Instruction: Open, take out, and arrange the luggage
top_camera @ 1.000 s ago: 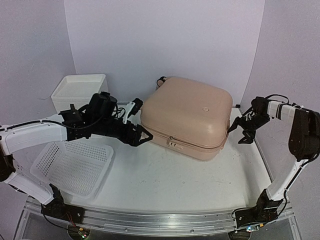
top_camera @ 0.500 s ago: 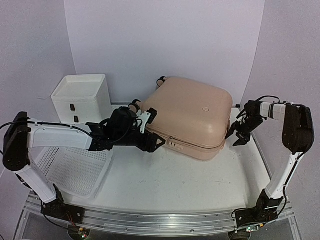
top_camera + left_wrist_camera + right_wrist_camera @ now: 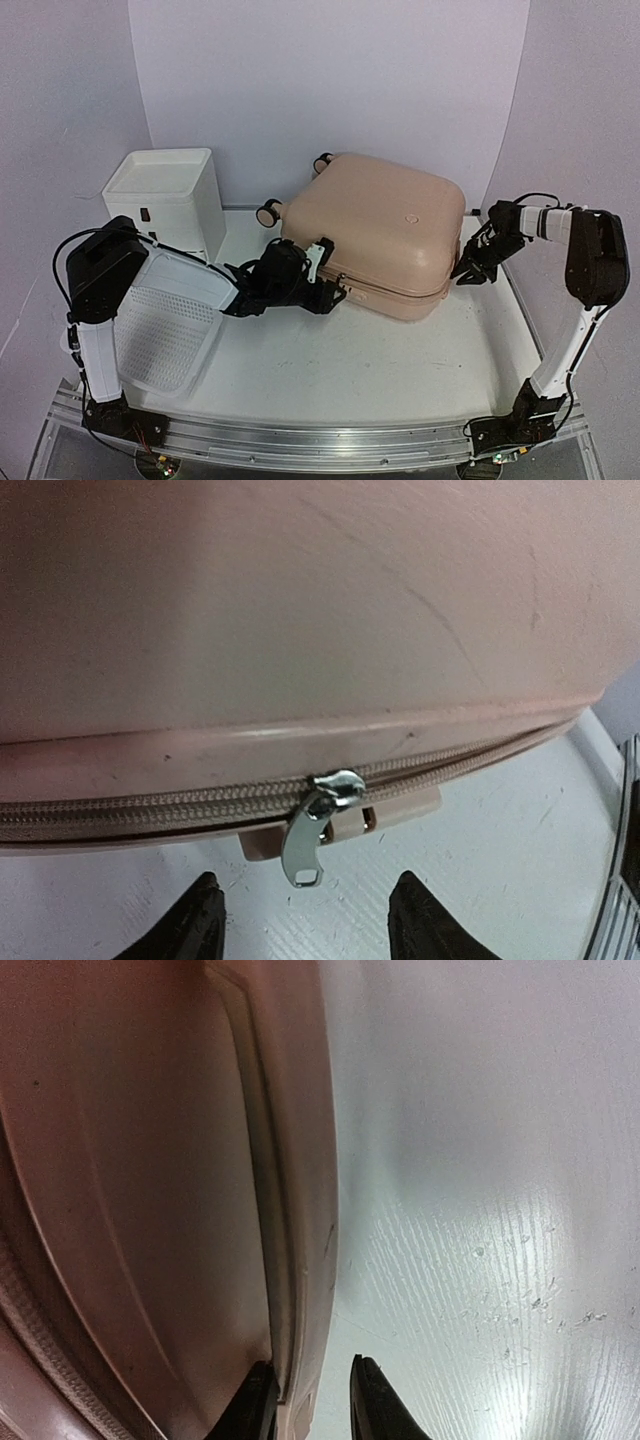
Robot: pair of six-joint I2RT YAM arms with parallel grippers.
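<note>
Luggage [image 3: 375, 225] lies flat and zipped shut toward the far edge of the counter [image 3: 360, 370], right of centre, its wheels [image 3: 268, 212] on the side facing the far-left corner. Your left gripper [image 3: 305, 925] is spread wide just short of the zipper pull [image 3: 313, 825] on the near side — not touching it. Your right gripper [image 3: 305, 1405] sits at the case's right corner, fingers slightly apart astride the shell's rim, clamping nothing. A white drawer unit [image 3: 165, 195] fills the far-left corner; a mesh basket [image 3: 160, 325] lies along the left edge — your left arm reaches across it.
</note>
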